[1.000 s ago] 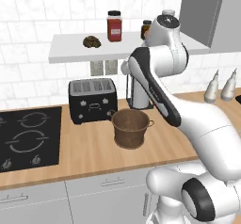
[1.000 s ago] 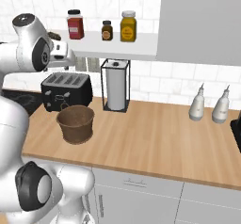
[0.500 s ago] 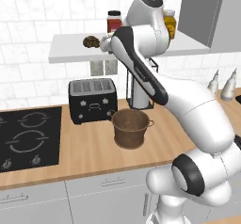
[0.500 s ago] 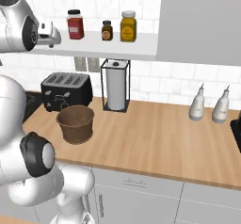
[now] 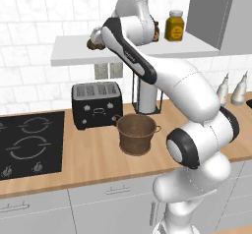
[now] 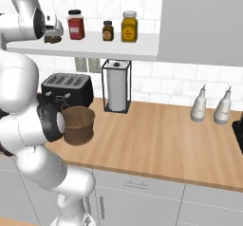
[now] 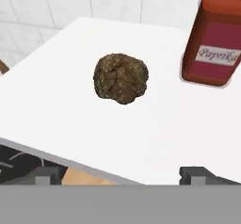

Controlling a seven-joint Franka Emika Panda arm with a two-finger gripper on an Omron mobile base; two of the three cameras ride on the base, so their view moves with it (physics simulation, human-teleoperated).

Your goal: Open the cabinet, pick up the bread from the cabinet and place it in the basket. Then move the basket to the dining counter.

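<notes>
Open fingers (image 7: 194, 173), dark bread (image 7: 121, 78) (lumpy thing), white shelf (image 7: 155, 119)

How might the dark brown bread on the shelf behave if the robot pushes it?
The bread would probably roll or rock a little, since its outline is roundish but lumpy. It seems unlikely to tip over, being about as wide as it is tall. Its rough, creased crust looks firm, so it may keep its shape and not slip easily.

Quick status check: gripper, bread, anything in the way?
Gripper open, nothing held. Bread on the white shelf, ahead of the fingertips. Nothing between them in hand view; paprika jar stands to one side.
</notes>
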